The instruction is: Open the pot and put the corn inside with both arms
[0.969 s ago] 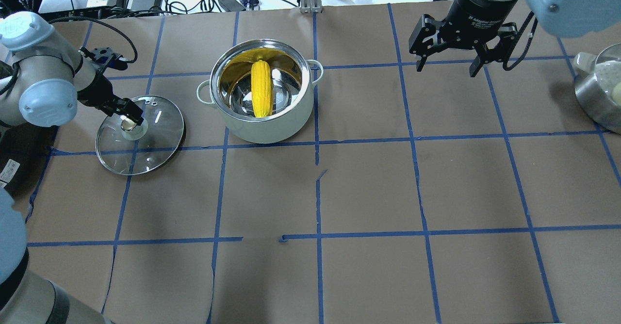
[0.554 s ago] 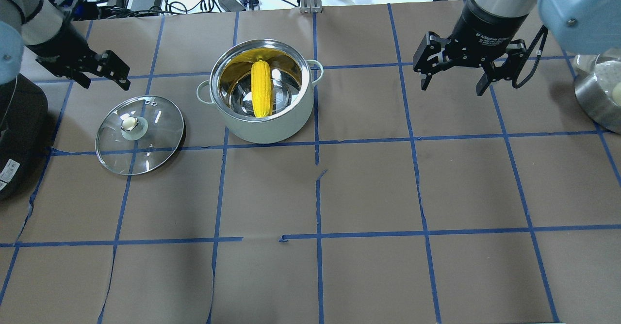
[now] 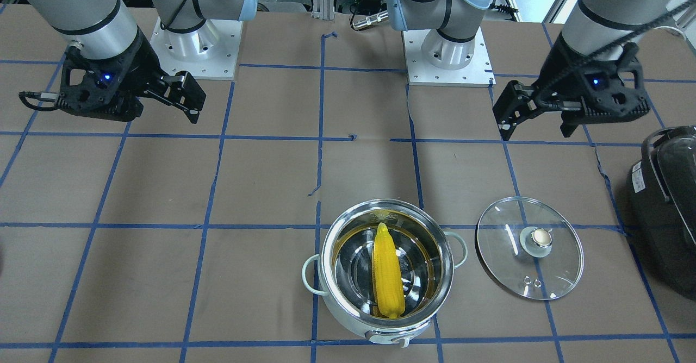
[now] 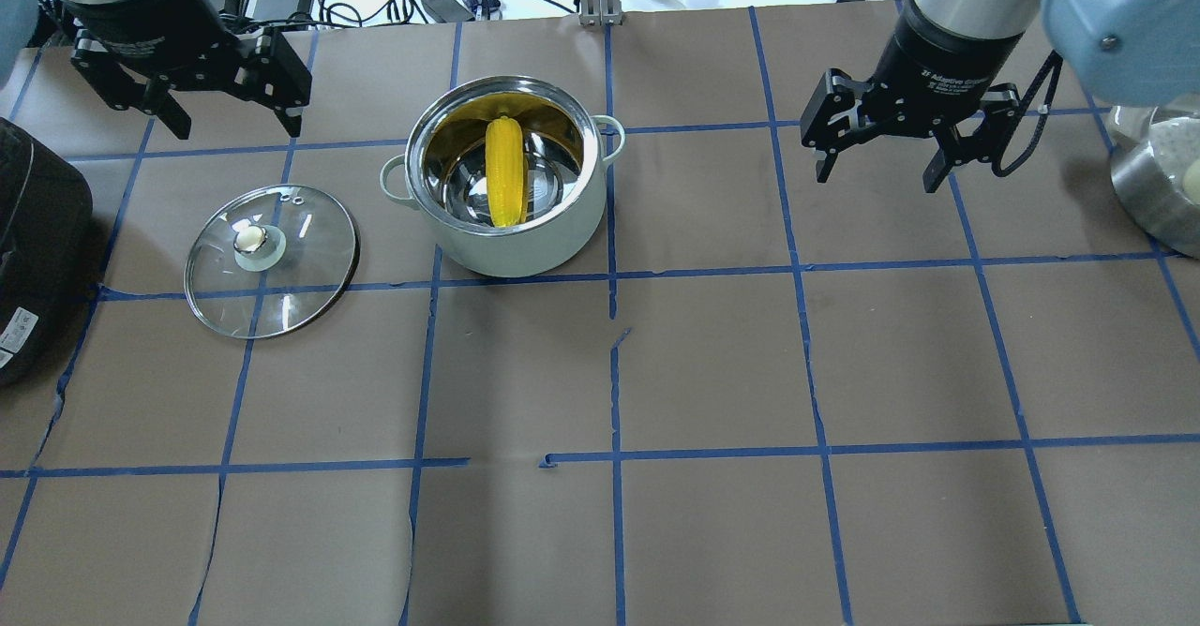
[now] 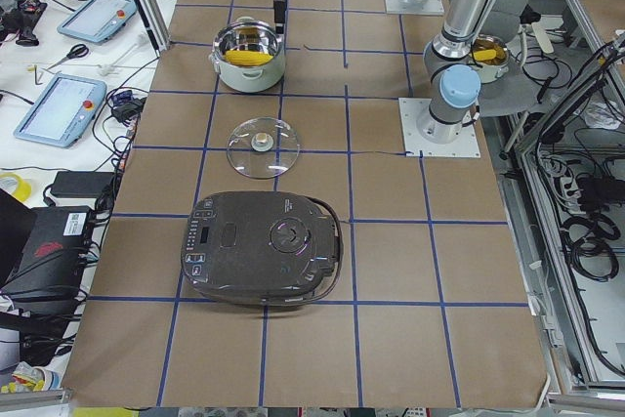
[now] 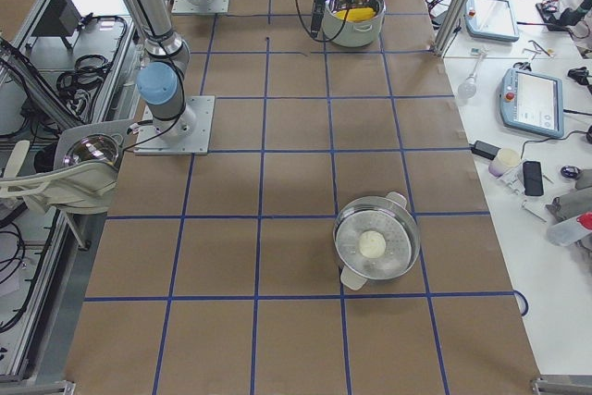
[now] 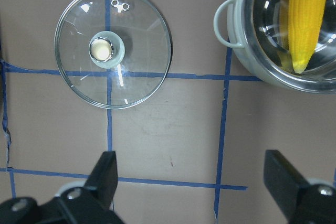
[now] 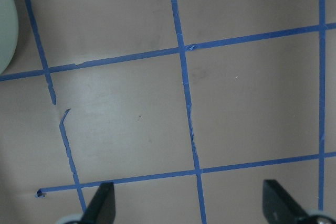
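Observation:
The pot stands open at the table's far middle, and the yellow corn lies inside it, leaning on the steel wall. It also shows in the front view, the pot with the corn in it. The glass lid lies flat on the table left of the pot, knob up. My left gripper hangs open and empty above the table, beyond the lid. Its wrist view shows the lid and the corn below it. My right gripper is open and empty, well right of the pot.
A black glossy appliance sits at the table's left edge, close to the lid. A steel pot holding a white ball stands at the right edge. Brown paper with blue tape lines covers the table.
My left gripper has let go of the lid's knob, opened, and lifted away to the far left. The lid stays on the table. My right gripper has barely moved.

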